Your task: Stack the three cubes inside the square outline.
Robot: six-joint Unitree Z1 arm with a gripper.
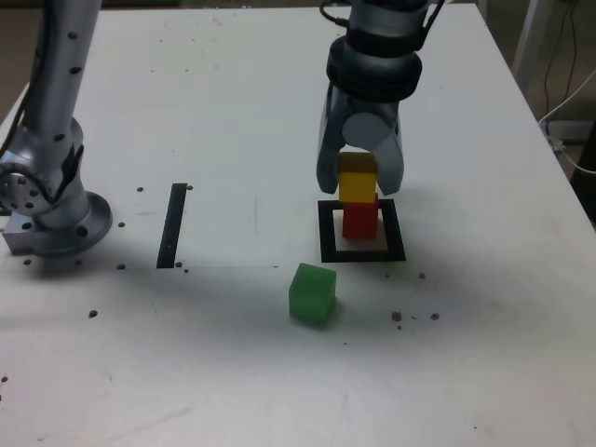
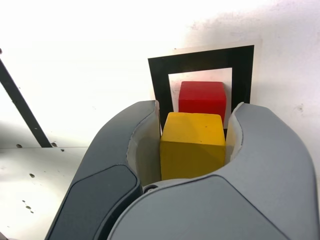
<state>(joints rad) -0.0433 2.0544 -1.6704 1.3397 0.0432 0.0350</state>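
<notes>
The gripper [image 2: 193,145] is clamped on the yellow cube [image 2: 193,145], and no writing is readable anywhere

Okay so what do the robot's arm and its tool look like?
The arm is grey with darker bands at a joint and thin black cables alongside. Its tool has broad, curved, smooth grey jaws with paler inner faces.

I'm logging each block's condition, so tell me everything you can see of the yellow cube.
The yellow cube is a plain, matte, flat-sided block with fairly crisp edges and no visible markings. The gripper is shut on it, jaws at opposite sides. In the exterior view it appears just above the red cube; whether they touch is unclear.
</notes>
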